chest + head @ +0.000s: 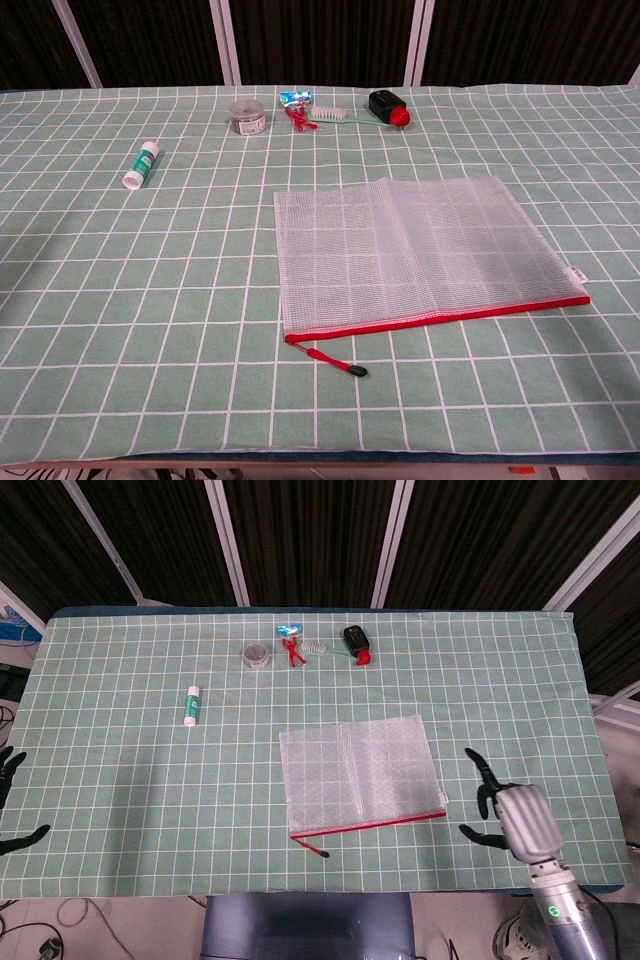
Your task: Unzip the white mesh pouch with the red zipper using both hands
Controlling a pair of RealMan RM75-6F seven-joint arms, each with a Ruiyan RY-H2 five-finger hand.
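The white mesh pouch (358, 772) (420, 247) lies flat near the table's middle, its red zipper (372, 822) (440, 317) running along the near edge. The zipper's red cord with a black tip (313, 847) (338, 364) trails off the pouch's near left corner. My right hand (512, 813) hovers over the cloth just right of the pouch's near right corner, fingers spread and empty, apart from the pouch. My left hand (12, 805) shows only as dark fingertips at the far left edge of the head view, spread and empty. The chest view shows neither hand.
A glue stick (192, 704) (141, 164) lies at the left. Along the far edge sit a small round tin (257, 656) (247, 114), a blue packet with a red clip (291, 643), a white brush (328, 113) and a black and red object (356, 643) (388, 107).
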